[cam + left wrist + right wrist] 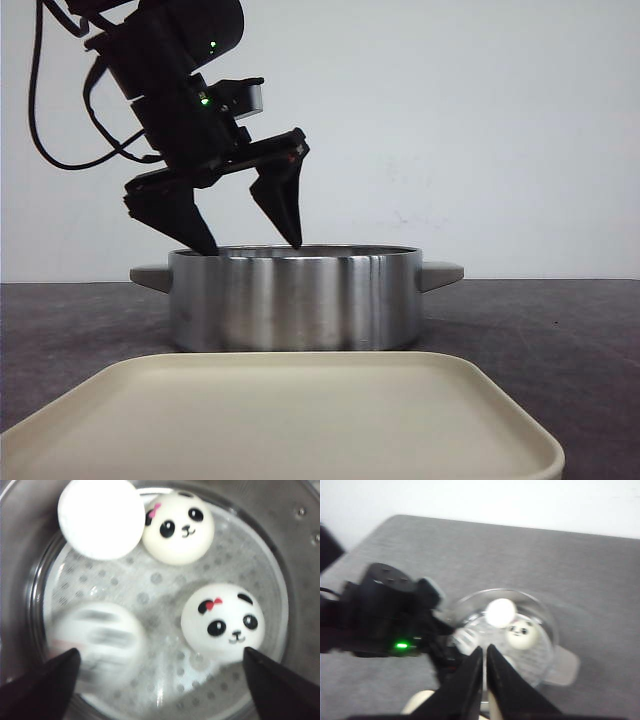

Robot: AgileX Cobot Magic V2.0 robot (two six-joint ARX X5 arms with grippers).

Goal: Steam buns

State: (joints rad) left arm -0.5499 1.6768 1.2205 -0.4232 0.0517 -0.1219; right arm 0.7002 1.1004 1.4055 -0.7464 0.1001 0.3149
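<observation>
Four white buns lie on the perforated steamer plate (150, 587) inside the steel pot (295, 300). Two show panda faces with bows, one pink and one red. One shows only a plain white side (101, 517). The fourth (97, 640) is blurred, close to one finger. My left gripper (252, 246) is open and empty, its fingertips (205, 245) at the pot's rim, spread over the buns (161, 655). My right gripper (485, 649) is shut and empty, high above the table, looking down on the pot (547, 625) and the left arm (385, 610).
A cream square tray (280, 420) lies in front of the pot, with nothing on it. The pot has a grey handle on each side (440, 272). The table is dark grey (560, 330), with a white wall behind.
</observation>
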